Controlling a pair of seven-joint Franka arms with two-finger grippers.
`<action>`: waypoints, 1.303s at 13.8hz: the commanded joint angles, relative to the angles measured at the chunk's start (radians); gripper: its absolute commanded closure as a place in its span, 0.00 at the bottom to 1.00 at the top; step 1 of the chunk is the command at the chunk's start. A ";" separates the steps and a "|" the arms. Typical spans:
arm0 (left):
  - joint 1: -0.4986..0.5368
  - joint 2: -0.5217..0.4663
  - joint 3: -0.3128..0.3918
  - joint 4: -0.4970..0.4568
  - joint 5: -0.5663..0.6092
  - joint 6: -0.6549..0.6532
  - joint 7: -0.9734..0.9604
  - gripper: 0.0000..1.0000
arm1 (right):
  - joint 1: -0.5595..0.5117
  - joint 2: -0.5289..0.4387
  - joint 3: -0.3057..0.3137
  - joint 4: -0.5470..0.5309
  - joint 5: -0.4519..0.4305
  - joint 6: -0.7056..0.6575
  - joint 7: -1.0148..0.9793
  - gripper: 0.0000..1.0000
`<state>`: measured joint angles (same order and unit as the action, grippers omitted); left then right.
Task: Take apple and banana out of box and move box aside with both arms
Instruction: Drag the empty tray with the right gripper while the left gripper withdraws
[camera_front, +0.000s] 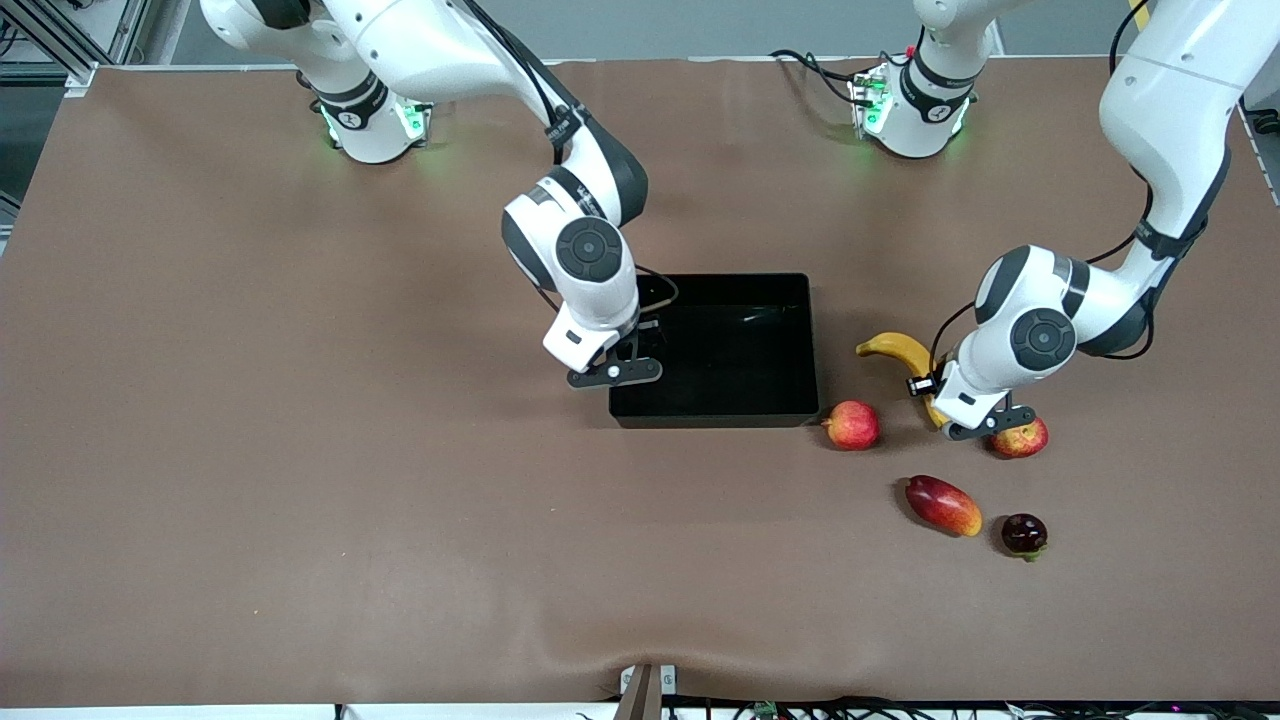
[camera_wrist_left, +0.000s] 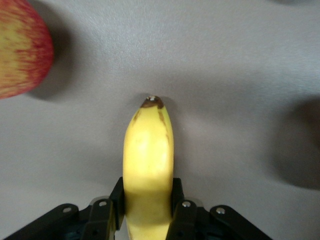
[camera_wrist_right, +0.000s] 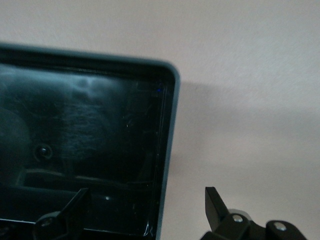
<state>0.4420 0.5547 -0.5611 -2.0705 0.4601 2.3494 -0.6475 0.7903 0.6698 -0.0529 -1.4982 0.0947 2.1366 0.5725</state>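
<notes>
Tabletop (camera_front: 300, 450) brown, matte; left tool (camera_wrist_left: 148, 212) clamps banana (camera_wrist_left: 148, 155).

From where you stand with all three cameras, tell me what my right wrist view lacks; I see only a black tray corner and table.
Observer: The left gripper is shut on the banana, toward the left arm's end of the table.
Operator: Tell me what lies beside that banana.
Observer: A red apple with yellow streaks sits right by the left gripper; a second apple lies beside the black tray.
Operator: Report my own gripper.
Observer: The right gripper is open, astride the tray's wall at the right arm's end.
</notes>
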 joint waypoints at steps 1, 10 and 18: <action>0.026 0.017 -0.006 0.000 0.037 0.033 0.002 0.53 | 0.035 0.028 -0.012 -0.005 -0.006 0.011 0.023 0.00; 0.024 -0.081 -0.020 0.241 0.018 -0.264 0.005 0.00 | 0.024 0.028 -0.018 -0.007 -0.015 0.020 0.023 1.00; 0.026 -0.123 -0.161 0.616 0.022 -0.677 0.020 0.00 | -0.052 -0.206 -0.099 -0.008 -0.019 -0.107 0.004 1.00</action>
<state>0.4659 0.4568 -0.6947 -1.4909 0.4815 1.7290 -0.6468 0.7711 0.5588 -0.1315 -1.4785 0.0827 2.0814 0.5781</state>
